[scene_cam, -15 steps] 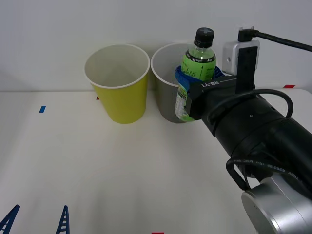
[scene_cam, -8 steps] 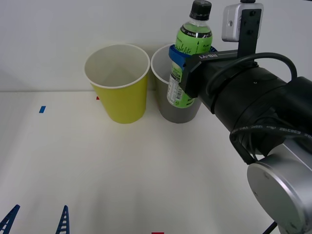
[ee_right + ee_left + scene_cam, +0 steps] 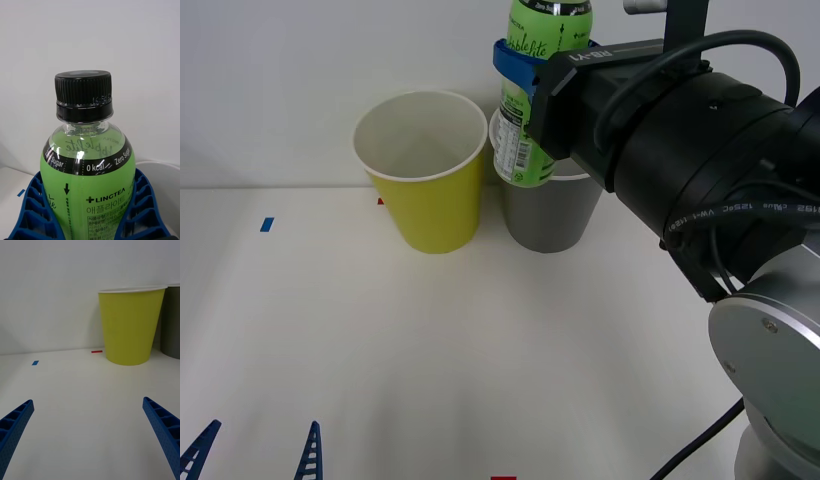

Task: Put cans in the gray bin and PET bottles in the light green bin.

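Bottle held high above the bins.

The right gripper (image 3: 525, 70) is clenched around the green bottle (image 3: 530, 110), upright in the air in front of the gray bin's (image 3: 552, 215) rim, perhaps over its near edge. The lime bin (image 3: 425, 195) stands just beside the gray one on the table (image 3: 430, 350). The left gripper (image 3: 90, 435) hangs still well above the table, fingers spread apart, holding nothing.
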`<action>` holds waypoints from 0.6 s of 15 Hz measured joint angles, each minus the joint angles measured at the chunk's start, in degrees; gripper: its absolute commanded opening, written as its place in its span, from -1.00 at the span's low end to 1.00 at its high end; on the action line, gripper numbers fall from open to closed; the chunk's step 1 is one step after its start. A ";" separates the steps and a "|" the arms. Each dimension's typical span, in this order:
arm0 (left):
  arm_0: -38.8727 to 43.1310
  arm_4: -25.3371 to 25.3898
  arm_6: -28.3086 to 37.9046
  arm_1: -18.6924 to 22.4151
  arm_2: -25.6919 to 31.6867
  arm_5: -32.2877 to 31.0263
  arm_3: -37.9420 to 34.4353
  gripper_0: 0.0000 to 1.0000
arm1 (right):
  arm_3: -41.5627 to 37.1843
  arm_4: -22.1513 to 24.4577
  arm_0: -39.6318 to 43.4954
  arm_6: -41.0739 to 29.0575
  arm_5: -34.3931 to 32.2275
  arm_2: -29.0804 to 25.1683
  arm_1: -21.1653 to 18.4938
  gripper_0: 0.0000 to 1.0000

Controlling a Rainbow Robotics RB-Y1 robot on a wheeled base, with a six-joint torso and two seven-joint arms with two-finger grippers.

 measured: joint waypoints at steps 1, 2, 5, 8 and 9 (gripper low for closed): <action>0.00 0.00 0.00 0.00 0.00 0.00 0.00 1.00 | 1.46 -1.76 -1.65 0.27 0.00 -0.76 0.10 -0.93; 0.00 0.00 0.00 0.00 0.00 0.00 0.00 1.00 | 3.48 -3.69 -3.77 0.61 -0.06 -1.68 0.27 -0.93; 0.00 0.00 0.00 0.00 0.00 0.00 0.00 1.00 | 10.02 -6.54 -7.31 1.87 -3.24 -2.76 0.99 -0.95; 0.00 0.00 0.00 0.00 0.00 0.00 0.00 1.00 | 15.27 -6.86 -9.48 2.98 -7.34 -1.85 1.24 -0.96; 0.00 0.00 0.00 0.00 0.00 0.00 0.00 1.00 | 17.15 -6.98 -10.69 3.36 -8.60 -1.49 1.09 -0.96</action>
